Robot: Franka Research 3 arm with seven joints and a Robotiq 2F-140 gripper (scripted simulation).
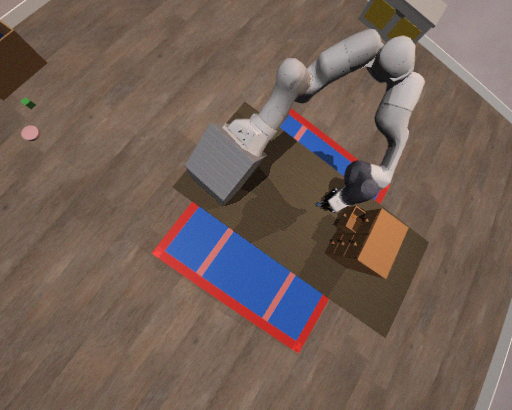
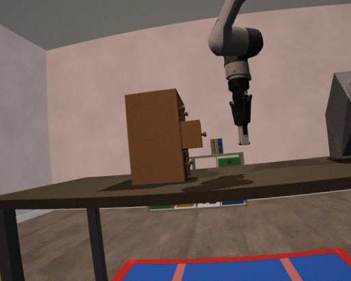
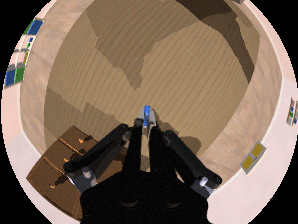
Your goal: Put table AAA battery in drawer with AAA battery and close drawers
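The small brown chest (image 2: 156, 137) stands on the dark table, with one drawer (image 2: 191, 134) in its middle rows pulled partly out and the other drawers in. From above, the chest (image 1: 370, 240) shows this open drawer (image 1: 355, 220) sticking out of its front. My gripper (image 2: 243, 128) hangs high above the table, to the right of the drawer fronts and apart from them. It is shut on the AAA battery (image 2: 243, 138), a white and blue stick that points down from the fingertips. The wrist view shows the battery (image 3: 148, 115) between the fingers and the chest (image 3: 60, 165) at the lower left.
The grey robot base block (image 1: 223, 162) stands at the table's far side, and it also shows in the side view (image 2: 345, 116). A blue and red mat (image 1: 243, 275) lies on the floor beside the table. The table edge (image 2: 125, 199) runs in front of the chest.
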